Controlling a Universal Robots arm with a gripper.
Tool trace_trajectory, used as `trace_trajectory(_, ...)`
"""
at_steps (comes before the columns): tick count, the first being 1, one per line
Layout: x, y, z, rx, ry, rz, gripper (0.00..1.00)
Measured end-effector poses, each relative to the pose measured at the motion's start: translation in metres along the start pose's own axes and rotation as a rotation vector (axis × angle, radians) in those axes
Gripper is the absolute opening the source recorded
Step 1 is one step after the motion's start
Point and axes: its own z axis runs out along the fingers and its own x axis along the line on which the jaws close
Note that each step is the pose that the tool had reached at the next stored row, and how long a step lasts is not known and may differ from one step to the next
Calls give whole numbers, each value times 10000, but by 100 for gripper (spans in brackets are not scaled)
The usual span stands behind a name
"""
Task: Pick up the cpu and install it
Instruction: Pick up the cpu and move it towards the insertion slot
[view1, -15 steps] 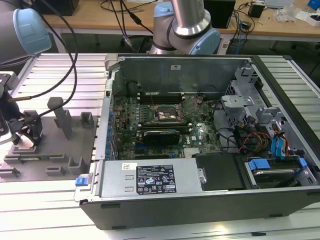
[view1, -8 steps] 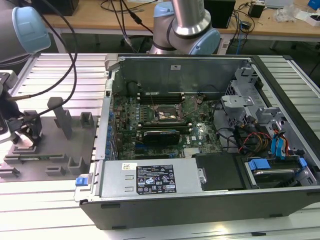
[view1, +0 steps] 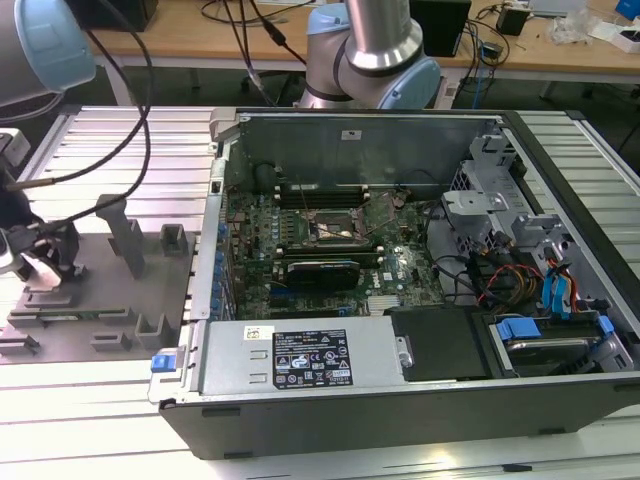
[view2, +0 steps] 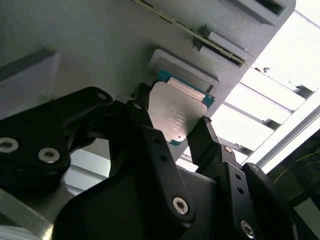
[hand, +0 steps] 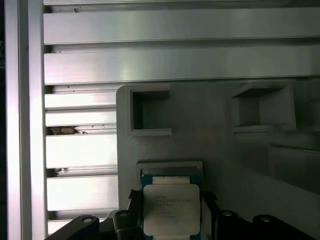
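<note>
One cpu (view2: 176, 114), flat and square with a silver top and a green rim, is lying directly between the fingertips of the gripper (view2: 171, 122). The gripper is clamping it, and in both wrist views the black fingers (view2: 150, 145) are pressing against two opposite edges. The chip is sitting at a shallow framed pocket (hand: 170, 166) of the grey plastic fixture (hand: 215, 135), with aluminium slats (hand: 150, 60) running beyond. One open computer case (view1: 360, 400) is standing well apart from the gripper, toward the exterior view's right, its motherboard socket (view1: 338, 228) showing inside. Handling, by judgement: the item is probably weighing little and not flexing. The metal lid is looking slick and the underside is likely bruising easily, so the bare side edges are seeming the proper hold, with a light, level squeeze.
</note>
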Motion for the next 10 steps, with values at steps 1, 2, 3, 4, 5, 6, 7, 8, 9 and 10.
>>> trace_trajectory(1, -1, 3, -40, 5, -1, 0, 55)
trace_trajectory(2, -1, 6, -74, 10, -1, 0, 55)
trace_trajectory(3, -2, 8, -102, 16, -1, 1, 55)
trace_trajectory(4, -3, 9, -125, 21, -1, 0, 55)
trace_trajectory(5, -4, 11, -157, 27, -2, -1, 55)
trace_trajectory(6, -4, 15, -196, 38, -2, 0, 55)
trace_trajectory(7, -5, 16, -218, 44, -2, -1, 55)
trace_trajectory(8, -5, 19, -244, 53, -3, -1, 55)
trace_trajectory(9, -6, 21, -275, 64, -3, -1, 55)
trace_trajectory(10, -7, 23, -299, 68, -3, -2, 55)
